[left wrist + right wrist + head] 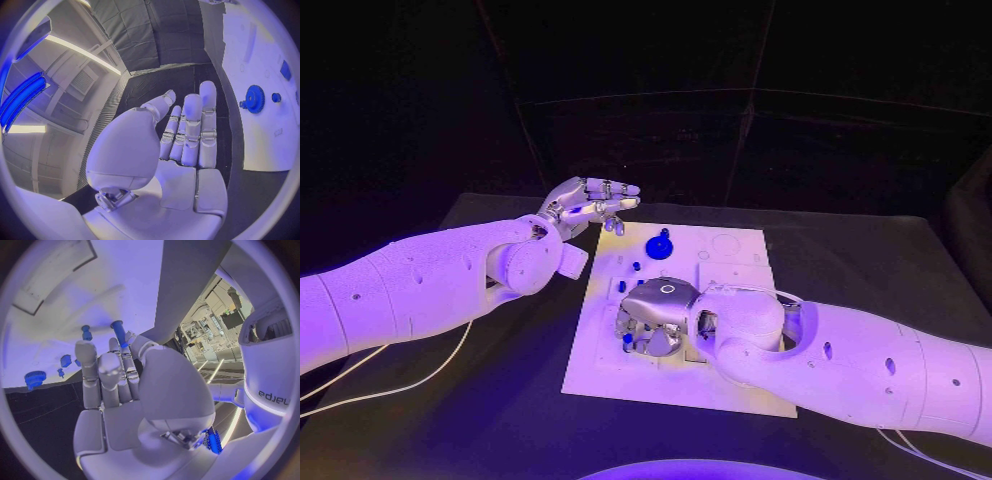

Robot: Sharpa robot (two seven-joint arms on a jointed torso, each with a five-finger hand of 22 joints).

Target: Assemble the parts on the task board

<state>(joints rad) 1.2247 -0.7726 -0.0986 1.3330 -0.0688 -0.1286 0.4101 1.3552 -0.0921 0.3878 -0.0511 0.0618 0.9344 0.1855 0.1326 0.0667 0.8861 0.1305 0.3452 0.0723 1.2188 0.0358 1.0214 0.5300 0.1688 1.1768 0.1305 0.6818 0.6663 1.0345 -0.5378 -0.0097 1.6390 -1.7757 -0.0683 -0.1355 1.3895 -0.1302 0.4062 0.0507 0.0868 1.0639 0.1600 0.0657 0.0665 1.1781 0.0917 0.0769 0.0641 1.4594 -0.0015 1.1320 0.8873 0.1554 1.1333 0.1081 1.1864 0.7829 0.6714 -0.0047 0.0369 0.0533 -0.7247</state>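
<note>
A white task board [733, 330] lies in the middle of a black table [877, 250], its long axis running away from the robot. All places below are given relative to this board.

The right hand [658, 318] hangs low over the board's near half, palm down, and hides the surface beneath it. In the right wrist view its fingers [87, 370] point toward the board and a slim blue peg [119, 334] stands up at the fingertips, its long axis in line with them. The peg seems to be pinched there, but the contact is hidden, so I cannot tell for sure whether it is held.

The left hand [593, 205] hovers just off the board's far left corner, above the table. It holds nothing; the left wrist view shows its fingers [190, 125] straight and close together, with the thumb apart.

On the far half of the board a blue gear [658, 243] stands out, with a small blue knob [276, 97] just beside it. More small blue parts [635, 267] lie between the gear and the right hand; their shapes are too small to make out.

The board's far right area shows faint outlines and bare white surface. The right forearm crosses the right edge. Open table lies on all sides of the board.
</note>
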